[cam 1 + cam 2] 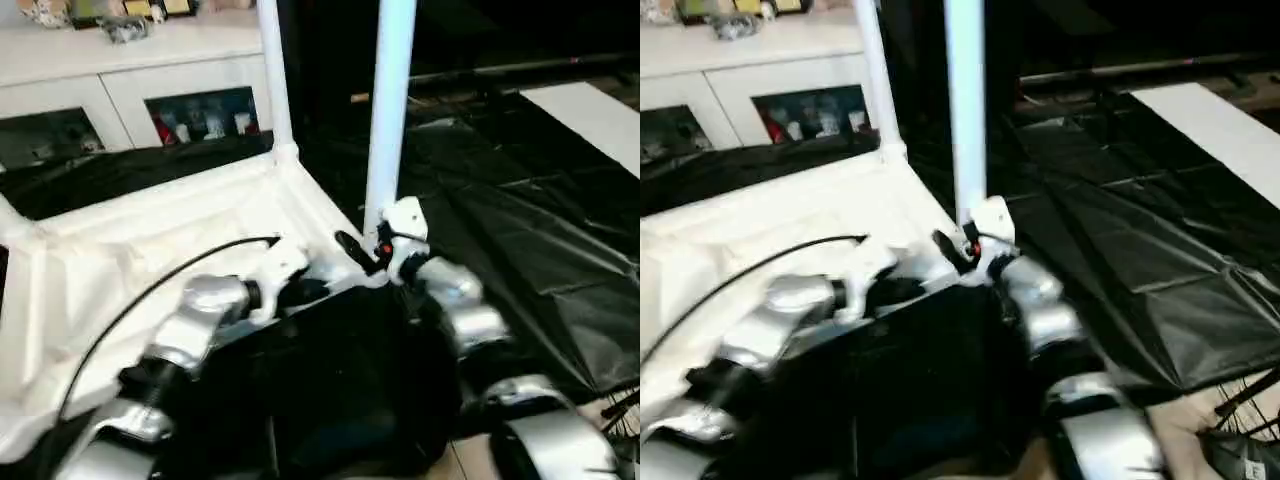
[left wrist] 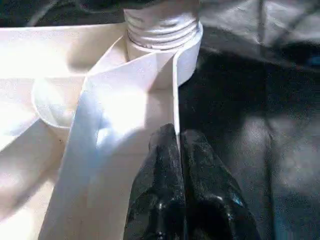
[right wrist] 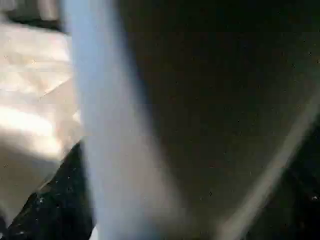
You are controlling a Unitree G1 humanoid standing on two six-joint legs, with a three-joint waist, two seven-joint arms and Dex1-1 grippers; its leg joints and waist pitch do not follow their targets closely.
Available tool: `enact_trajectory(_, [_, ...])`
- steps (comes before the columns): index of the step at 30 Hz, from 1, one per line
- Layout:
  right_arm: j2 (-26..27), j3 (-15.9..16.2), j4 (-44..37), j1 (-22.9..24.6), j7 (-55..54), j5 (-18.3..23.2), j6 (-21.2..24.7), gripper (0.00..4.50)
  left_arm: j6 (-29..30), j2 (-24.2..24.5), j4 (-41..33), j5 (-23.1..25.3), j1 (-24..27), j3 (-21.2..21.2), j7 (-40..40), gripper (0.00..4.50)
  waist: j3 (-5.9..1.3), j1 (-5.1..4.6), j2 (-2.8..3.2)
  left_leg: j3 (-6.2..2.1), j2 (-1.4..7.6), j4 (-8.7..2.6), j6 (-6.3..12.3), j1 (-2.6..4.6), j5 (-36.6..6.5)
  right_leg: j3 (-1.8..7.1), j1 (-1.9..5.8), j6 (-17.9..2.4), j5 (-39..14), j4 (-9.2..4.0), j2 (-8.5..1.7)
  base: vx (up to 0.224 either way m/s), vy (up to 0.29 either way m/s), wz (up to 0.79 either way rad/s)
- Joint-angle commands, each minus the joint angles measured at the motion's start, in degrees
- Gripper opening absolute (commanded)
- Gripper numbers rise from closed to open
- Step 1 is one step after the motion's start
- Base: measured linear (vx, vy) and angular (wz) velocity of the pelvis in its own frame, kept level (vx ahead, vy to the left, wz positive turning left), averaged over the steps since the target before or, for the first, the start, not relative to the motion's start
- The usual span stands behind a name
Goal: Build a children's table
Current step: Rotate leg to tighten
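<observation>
The left claw is pinched shut on the thin upright side wall of the overturned white tabletop, one black finger on each face of the rim, just short of the threaded corner socket near the top of that wrist picture. In the head views this claw sits at centre frame on the tabletop's near edge, a black cable arching over its silver forearm. Just to its right, the right claw stands at the foot of a white leg that rises upright from the near right corner to the top of the frame; one dark finger shows left of the leg, but the blurred wrist view leaves it unclear whether the claw grips the leg or merely brackets it. A second leg stands in the far corner, upper centre. The tabletop lies underside up across the left half of the frame on black sheeting. Behind it, upper left, stands a white cabinet with glass doors.
</observation>
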Motion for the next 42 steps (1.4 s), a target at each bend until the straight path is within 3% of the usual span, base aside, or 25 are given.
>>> enact_trajectory(1, [-3.2,3.0,-4.8,3.1,13.0,2.6,1.3,3.91,-0.6,2.5,-2.8,-2.8,2.4,0.1,-6.5,0.00,-3.90,0.48,-1.03,0.00,1.56,-2.81,6.80,0.03,-7.9,1.81,3.20,-13.2,-6.4,-2.89,-2.55,0.000,0.000,0.00])
enact_trajectory(5, [-6.7,4.7,-10.5,6.1,23.3,6.4,5.3,3.91,1.4,4.7,-6.2,-5.6,3.7,-0.2,-11.9,0.00,-4.45,1.02,-1.27,0.09,1.59,-1.93,9.46,-0.16,-3.3,1.82,3.19,-15.9,2.3,-1.67,-2.32,0.000,0.000,0.00])
enact_trajectory(8, [-9.1,7.0,-12.4,8.2,28.7,6.1,5.7,3.91,4.4,6.5,-9.3,-7.3,4.4,-1.2,-15.6,0.00,-4.21,1.45,-1.11,0.22,1.69,-1.70,10.00,-0.19,-3.6,1.82,2.79,-16.3,1.3,-1.68,-2.43,0.000,0.000,0.00])
enact_trajectory(11, [-10.1,7.8,-13.1,9.2,30.6,5.5,6.0,3.91,6.2,7.1,-11.3,-8.1,4.7,-2.0,-17.6,0.00,-3.56,1.55,-0.81,0.31,1.89,-2.37,6.66,0.23,-10.6,2.07,2.42,-15.0,-9.0,-2.85,-2.55,0.000,0.000,0.00])
enact_trajectory(13, [-10.1,7.7,-13.2,9.3,30.6,5.4,6.4,3.91,6.8,7.3,-11.9,-8.3,4.8,-2.3,-18.3,0.00,-3.32,1.43,-1.00,0.27,1.82,-2.68,4.97,0.10,-12.8,2.17,2.58,-13.9,-12.4,-3.11,-2.60,0.000,0.000,0.00])
enact_trajectory(15, [-10.2,7.7,-13.6,9.4,30.8,5.6,6.9,3.91,7.3,7.5,-12.3,-8.5,4.7,-2.7,-18.9,0.00,-3.19,1.43,-0.63,0.14,1.84,-2.95,3.55,0.34,-14.9,2.26,2.43,-12.8,-15.6,-3.37,-2.65,0.000,0.000,0.00])
enact_trajectory(17, [-10.1,7.7,-13.9,9.4,30.8,5.6,7.6,3.91,7.4,7.5,-12.3,-8.2,4.5,-2.9,-19.1,0.00,-3.22,1.25,-0.74,0.09,1.75,-3.05,2.69,0.42,-15.5,2.28,2.47,-12.2,-15.8,-3.55,-2.54,0.000,0.000,0.00])
enact_trajectory(26, [-10.4,7.8,-12.4,8.5,32.0,5.2,9.5,3.74,7.7,7.7,-11.1,-7.7,3.3,-2.9,-19.5,0.00,-3.63,1.24,-0.67,0.07,1.62,-2.63,3.56,0.19,-12.2,2.12,2.77,-13.7,-9.5,-2.89,-2.41,0.000,0.000,0.00])
enact_trajectory(27, [-10.3,8.0,-12.1,8.3,32.2,5.1,9.8,3.61,7.4,7.7,-10.6,-7.5,2.9,-2.8,-19.3,0.00,-3.58,1.25,-0.98,0.08,1.60,-2.62,3.82,0.13,-12.0,2.10,2.80,-13.9,-9.6,-2.83,-2.41,0.000,0.000,0.00])
enact_trajectory(30, [-10.0,8.3,-11.2,8.1,32.1,4.7,9.8,3.35,7.0,7.9,-10.2,-7.2,2.8,-2.8,-19.1,0.00,-3.44,1.27,-1.01,0.14,1.62,-2.67,3.70,0.24,-12.8,2.15,2.69,-13.5,-12.1,-3.11,-2.53,0.000,0.000,0.00])
enact_trajectory(32, [-9.8,8.4,-10.8,8.0,32.0,4.6,9.9,3.16,6.8,8.0,-10.1,-7.1,2.8,-2.6,-18.8,0.00,-3.36,1.23,-1.49,0.16,1.64,-2.77,3.43,0.27,-13.6,2.19,2.63,-12.9,-14.1,-3.32,-2.57,0.000,0.000,0.00])
enact_trajectory(33, [-9.7,8.5,-10.4,7.8,32.1,4.5,10.1,3.16,6.7,8.1,-10.0,-7.1,2.8,-2.5,-18.5,0.00,-3.31,1.29,-1.30,0.11,1.67,-2.84,3.09,0.33,-14.0,2.22,2.58,-12.5,-15.3,-3.37,-2.62,0.000,0.000,0.00])
enact_trajectory(38, [-9.2,8.6,-8.5,6.8,31.7,3.7,9.5,2.79,6.4,8.3,-9.9,-7.0,2.8,-2.3,-18.3,0.00,-3.24,1.16,-1.56,0.04,1.70,-2.98,2.53,0.31,-14.6,2.17,2.55,-12.2,-15.9,-3.41,-2.62,0.000,0.000,0.00])
enact_trajectory(42, [-8.7,8.5,-7.2,6.1,31.6,3.8,9.4,2.75,6.6,8.6,-10.6,-6.9,3.2,-2.3,-17.9,0.00,-3.19,1.21,-1.61,0.04,1.72,-2.98,2.39,0.32,-14.7,2.25,2.48,-12.0,-16.7,-3.50,-2.71,0.000,0.000,0.00])
